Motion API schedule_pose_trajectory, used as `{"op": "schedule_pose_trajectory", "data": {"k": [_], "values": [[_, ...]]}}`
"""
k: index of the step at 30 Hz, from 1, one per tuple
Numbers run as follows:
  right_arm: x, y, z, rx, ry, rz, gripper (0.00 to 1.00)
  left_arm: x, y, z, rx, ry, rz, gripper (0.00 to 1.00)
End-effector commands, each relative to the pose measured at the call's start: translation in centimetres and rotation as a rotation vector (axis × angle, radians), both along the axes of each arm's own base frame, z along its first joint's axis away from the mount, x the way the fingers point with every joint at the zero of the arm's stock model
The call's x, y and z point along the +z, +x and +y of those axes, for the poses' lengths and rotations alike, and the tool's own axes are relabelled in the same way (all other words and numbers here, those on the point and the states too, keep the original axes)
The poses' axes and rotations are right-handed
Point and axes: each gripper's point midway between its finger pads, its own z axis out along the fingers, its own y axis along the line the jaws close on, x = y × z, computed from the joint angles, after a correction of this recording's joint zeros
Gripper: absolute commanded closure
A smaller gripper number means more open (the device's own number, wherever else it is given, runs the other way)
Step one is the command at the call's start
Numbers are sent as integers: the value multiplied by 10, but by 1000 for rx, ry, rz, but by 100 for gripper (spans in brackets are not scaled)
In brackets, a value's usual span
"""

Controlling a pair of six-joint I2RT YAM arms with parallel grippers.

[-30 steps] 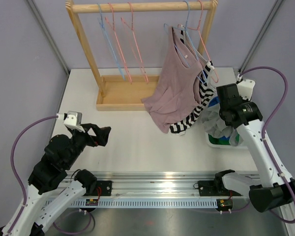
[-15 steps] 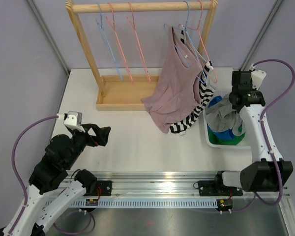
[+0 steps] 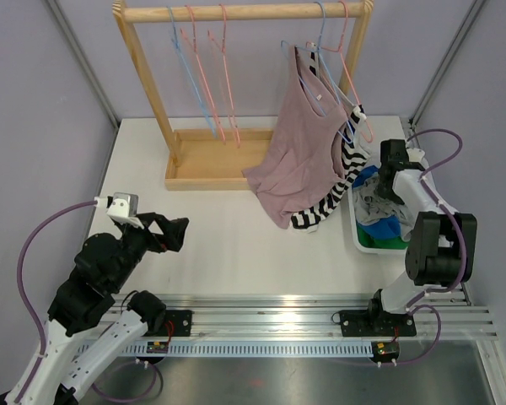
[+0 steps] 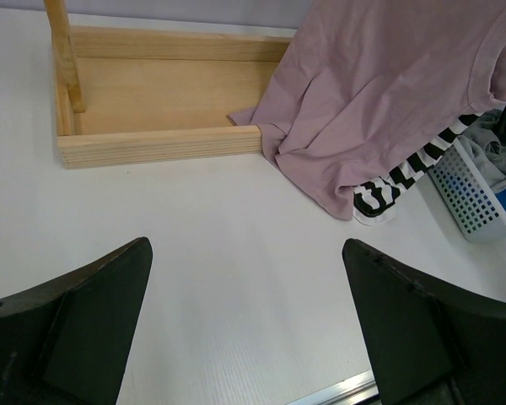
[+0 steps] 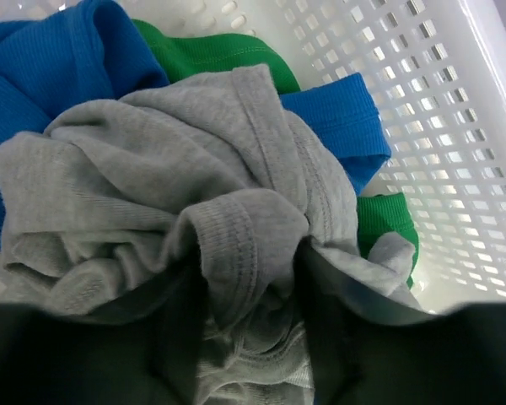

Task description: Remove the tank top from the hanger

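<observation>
Up on the rack: I see the tank top (image 3: 299, 152), mauve, hanging from a hanger (image 3: 321, 29) at the right end of the wooden rail (image 3: 244, 12). Its hem droops over the right corner of the rack's base tray (image 4: 160, 97).
Behind the tank top: a black-and-white striped garment (image 3: 337, 190) hangs lower, showing below the mauve hem.
Other hangers: several bare ones (image 3: 207, 76) hang further left on the rail.
Left gripper (image 4: 244, 249): held above the white table (image 3: 236, 245), well apart from the rack, with its jaws spread wide and nothing between them.
Right gripper (image 5: 249, 278): down in the white basket (image 5: 455, 126) at the table's right side. Its fingers stand partly apart with a fold of grey garment (image 5: 152, 169) bunched between them. I cannot tell whether they pinch it.
Basket contents: blue cloth (image 5: 59, 59) and green cloth (image 5: 228, 51) lie under the grey.
</observation>
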Motion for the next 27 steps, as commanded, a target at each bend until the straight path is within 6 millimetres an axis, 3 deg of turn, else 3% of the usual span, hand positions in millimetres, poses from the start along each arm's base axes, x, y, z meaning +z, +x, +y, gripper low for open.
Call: {"op": "schedule_pose_trajectory", "data": {"k": [1, 3, 4, 6, 7, 8, 9, 10, 12, 13, 15, 16, 17, 18, 20, 24, 27], "values": [[21, 7, 11, 12, 58, -61, 42, 10, 1, 0, 6, -35, -39, 1], [52, 1, 6, 1, 30, -100, 38, 10, 2, 1, 14, -36, -37, 1], [83, 4, 1, -14, -1, -167, 31, 9, 2, 2, 19, -36, -34, 1], [109, -5, -5, -30, -35, -184, 26, 10, 2, 5, 37, -40, -33, 1], [139, -8, -10, -43, -67, -250, 25, 10, 2, 7, 48, -43, -33, 1], [150, -15, -12, -42, -85, -246, 17, 10, 3, 10, 67, -49, -33, 1], [162, -19, -13, -44, -94, -264, 1, 9, 3, 12, 79, -50, -32, 1], [188, -23, -15, -49, -110, -320, 0, 10, 3, 14, 87, -56, -35, 1], [207, -32, -12, -31, -107, -354, 1, 9, 4, 16, 105, -64, -30, 1], [228, -35, -4, 3, -71, -420, 1, 9, 4, 16, 107, -63, -27, 1], [248, -39, 7, 49, -32, -484, 1, 8, 5, 16, 113, -59, -23, 1], [270, -39, 28, 147, 47, -562, 1, 7, 6, 17, 116, -52, -16, 1], [284, -37, 41, 211, 89, -613, 0, 7, 7, 18, 122, -47, -15, 1], [295, -36, 67, 324, 186, -653, 1, 7, 8, 18, 127, -43, -10, 1], [330, -39, 94, 448, 262, -768, 3, 7, 8, 19, 129, -39, -10, 1], [364, -43, 119, 566, 308, -833, 11, 5, 9, 18, 126, -34, -3, 1], [388, -47, 151, 715, 335, -872, 18, 3, 10, 16, 121, -27, 4, 1]]}}
